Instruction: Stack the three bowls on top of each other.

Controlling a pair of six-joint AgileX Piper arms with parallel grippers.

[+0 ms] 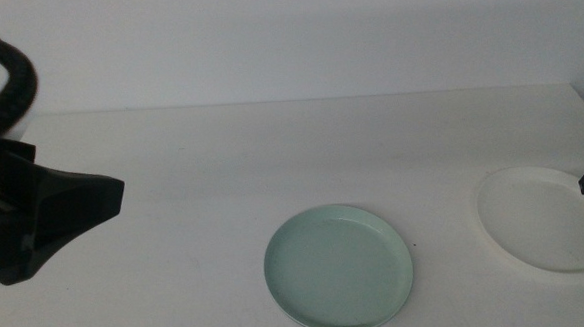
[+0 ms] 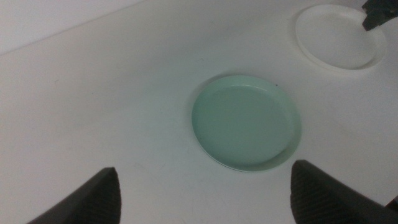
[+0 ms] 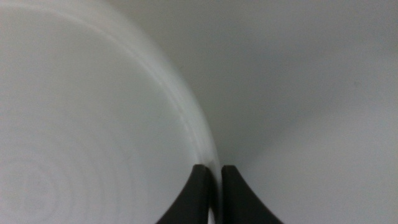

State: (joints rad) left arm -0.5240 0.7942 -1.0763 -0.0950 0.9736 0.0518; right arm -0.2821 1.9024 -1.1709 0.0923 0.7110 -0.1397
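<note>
- Two bowls show on the surface: the mint green bowl near centre, and the white bowl at the right. No grey one is in any view.
- My right claw pinches the white bowl's right rim between nearly closed jaws. The hold is thin, on the very edge, so I judge the bowl could tip or slip out when lifted.
- A one-sided hold would let the bowl hang tilted, so it might land crooked on the green one or nudge it aside.
- My left claw hovers at the left, jaws wide apart and empty, well clear of the green bowl.
</note>
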